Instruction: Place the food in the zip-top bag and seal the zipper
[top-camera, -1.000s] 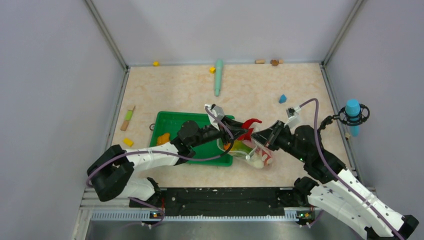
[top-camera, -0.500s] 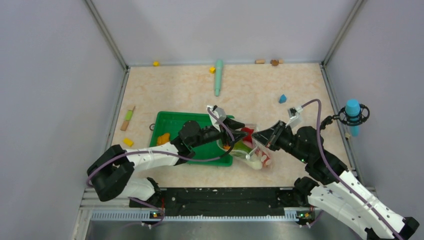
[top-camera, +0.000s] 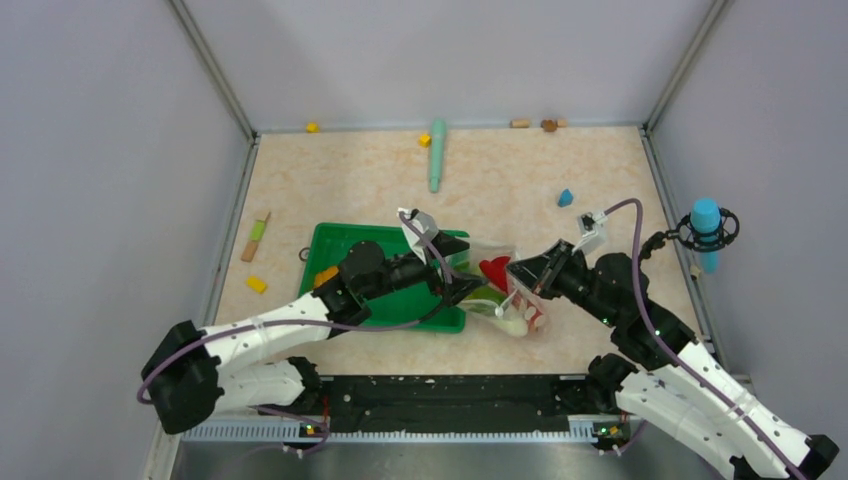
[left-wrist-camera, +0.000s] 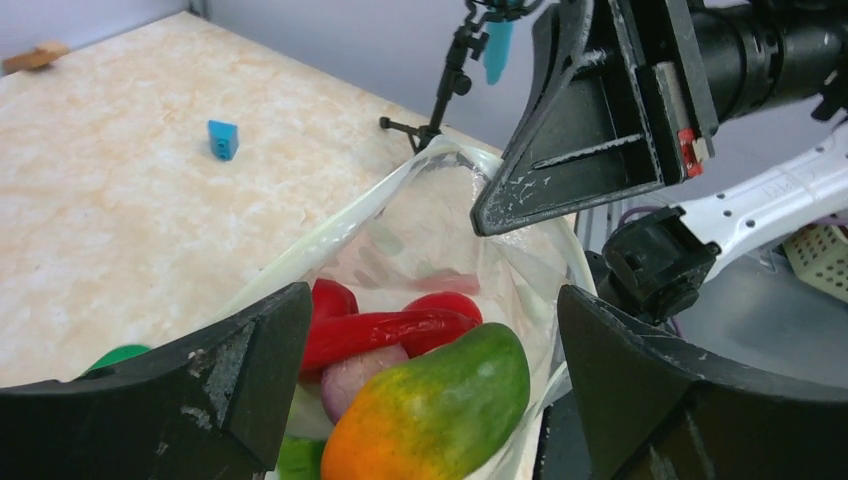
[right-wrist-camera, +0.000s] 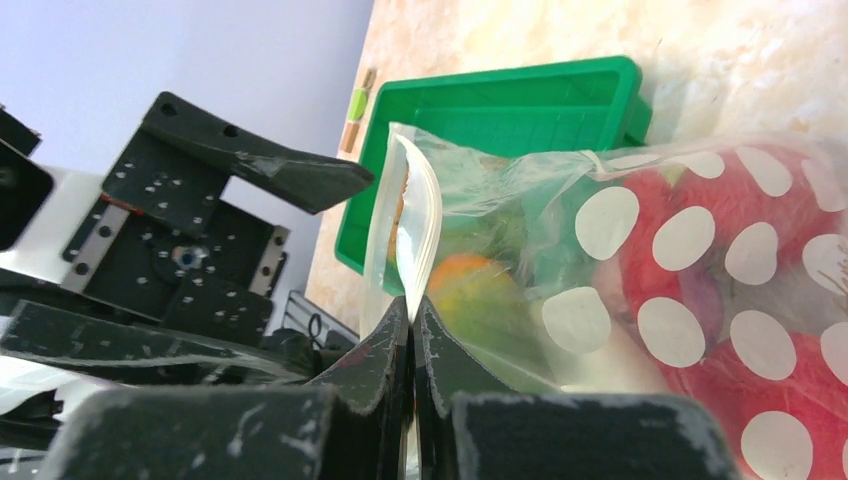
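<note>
from above: the clear, floppy plastic bag with white round dots (top-camera: 530, 312) lies just beside the right edge of the green rectangular plastic tray (top-camera: 345, 245), with its mouth turned toward the tray. the right gripper (top-camera: 515, 270) holds the rim of the mouth lifted, i judge so that the opening stands like a funnel. the left gripper (top-camera: 465, 288) hangs at this mouth, above the tray's right edge. one small orange piece (top-camera: 325, 274) lies in the tray near its left side, so i think the filling is not finished.

left wrist: the left fingers (left-wrist-camera: 240, 370) are wide apart and grip nothing. between them the smooth, glossy orange-green mango (left-wrist-camera: 430, 410) lies in the mouth. behind it are the long red chili (left-wrist-camera: 385, 328), the purple onion (left-wrist-camera: 350, 378) and a round red tomato (left-wrist-camera: 447, 303). the film is thin and wrinkled. i judge it would fall flat without the pinch on the rim above.

right wrist: the right fingers (right-wrist-camera: 375, 370) are pressed together on the mouth edge, where the thin clear press-seal zipper strip (right-wrist-camera: 418, 215) runs. the two lips of the strip stand apart, so it is not sealed. behind the dotted film i see red and green-orange shapes, and the tray is just behind the bag.
</note>
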